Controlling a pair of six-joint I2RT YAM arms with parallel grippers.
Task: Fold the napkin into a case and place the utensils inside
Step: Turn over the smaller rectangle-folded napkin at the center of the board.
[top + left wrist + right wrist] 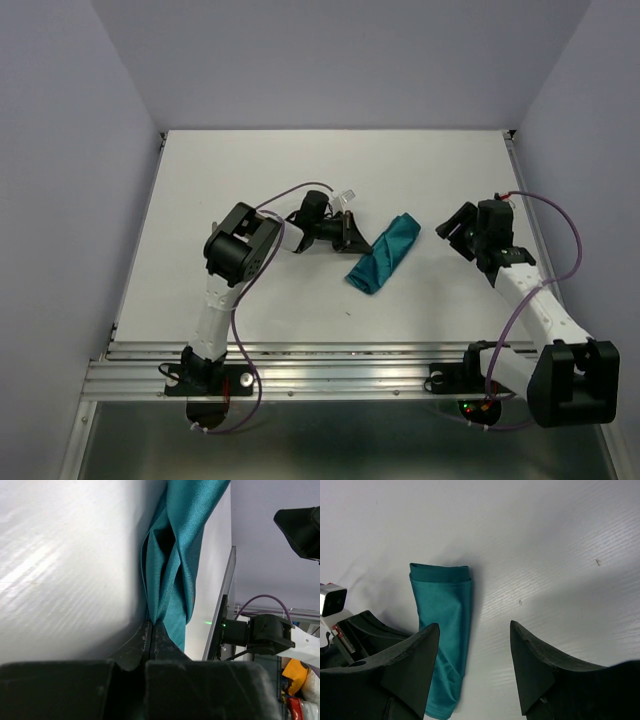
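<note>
The teal napkin (383, 255) lies folded into a narrow, long strip on the white table, running diagonally. In the left wrist view the napkin (175, 555) shows twisted folds, and my left gripper (151, 627) is shut with its tips pinching the cloth's near edge. From above, the left gripper (352, 236) sits at the strip's left side. My right gripper (447, 232) hovers open just right of the strip's far end, with nothing between its fingers. In the right wrist view the napkin (445, 615) lies beside the left finger of the right gripper (475, 630). The utensils are out of view.
The white table (250, 160) has raised metal rails at its near edge (330, 365) and right side (525, 190). Grey walls close in the back and both sides. The left arm's elbow (235, 250) stands above the table's left middle.
</note>
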